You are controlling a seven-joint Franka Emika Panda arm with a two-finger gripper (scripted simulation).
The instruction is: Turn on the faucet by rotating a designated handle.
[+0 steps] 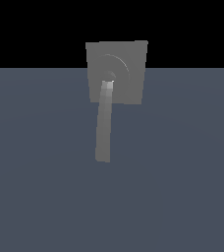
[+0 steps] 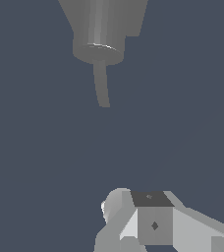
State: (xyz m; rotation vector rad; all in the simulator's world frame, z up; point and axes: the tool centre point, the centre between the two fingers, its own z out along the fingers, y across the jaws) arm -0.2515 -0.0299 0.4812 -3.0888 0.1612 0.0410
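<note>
No brand, label or writing is legible on any surface. The faucet (image 1: 128, 83) is a matte grey square plate with a raised round disc. The handle (image 1: 104, 123), a slim, slightly curved light-grey bar, lies well apart from the gripper (image 2: 133, 221). Gripper state: cannot tell.

Gripper (image 2: 151, 224) seen only in wrist view, pale grey blocky body with a dark top face, fingertips out of frame, opening undeterminable, arm absent from exterior view
</note>
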